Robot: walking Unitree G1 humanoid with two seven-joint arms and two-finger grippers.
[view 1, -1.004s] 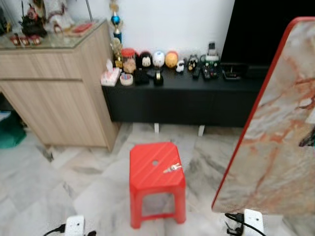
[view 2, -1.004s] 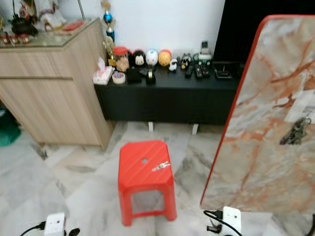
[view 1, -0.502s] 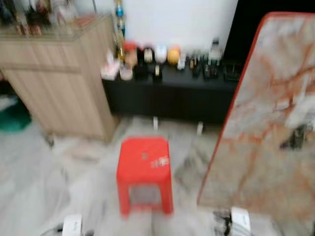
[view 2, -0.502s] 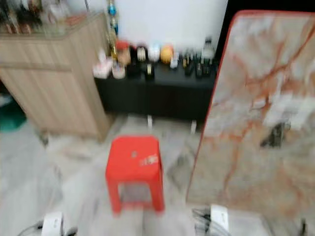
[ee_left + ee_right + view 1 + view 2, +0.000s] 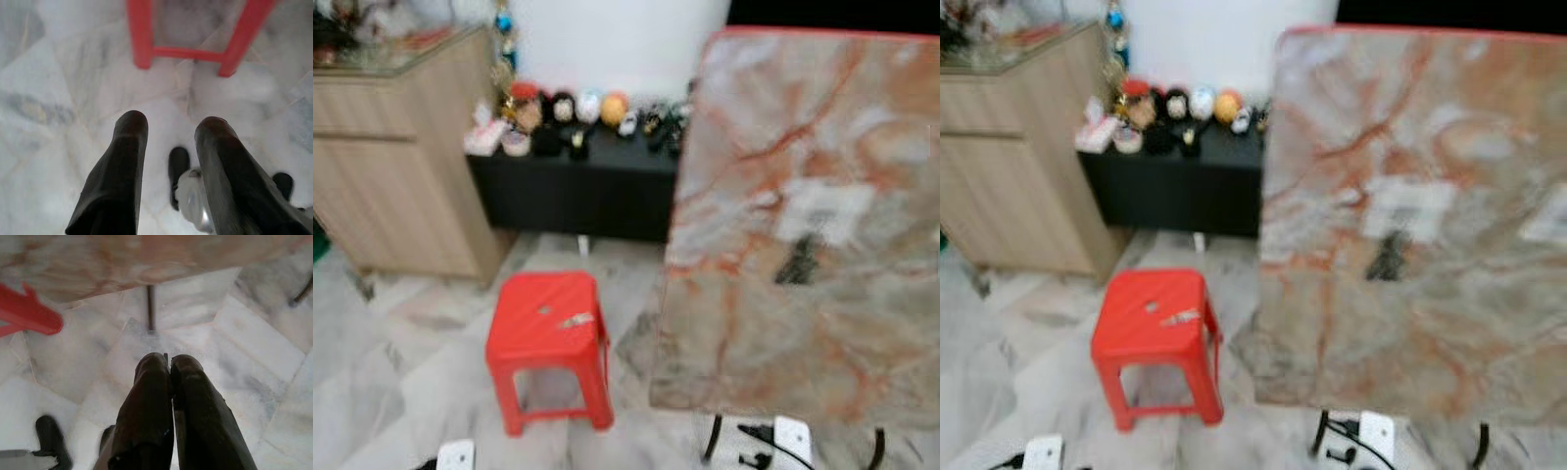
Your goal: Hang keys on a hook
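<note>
A small set of keys (image 5: 576, 319) lies on top of a red plastic stool (image 5: 533, 333) on the marble floor. To the right stands a marbled board (image 5: 754, 323) with a red edge. It carries a white patch (image 5: 822, 211) with a dark bunch (image 5: 798, 262) hanging below it; the picture is too blurred to make out a hook. My left gripper (image 5: 173, 122) hangs low over the floor, open and empty, with the stool's legs (image 5: 142, 39) beyond it. My right gripper (image 5: 169, 360) is shut, empty, above the floor near the board's thin black leg (image 5: 150, 308).
A wooden cabinet (image 5: 401, 186) stands at the left. Beside it, a low black cabinet (image 5: 578, 191) holds several ornaments. The white blocks (image 5: 791, 438) with cables are parts of my own arms. The board rests on black legs (image 5: 710, 441).
The whole picture has shifted left, so the camera has turned right. The board now takes up much more of the view. The keys still lie on the stool.
</note>
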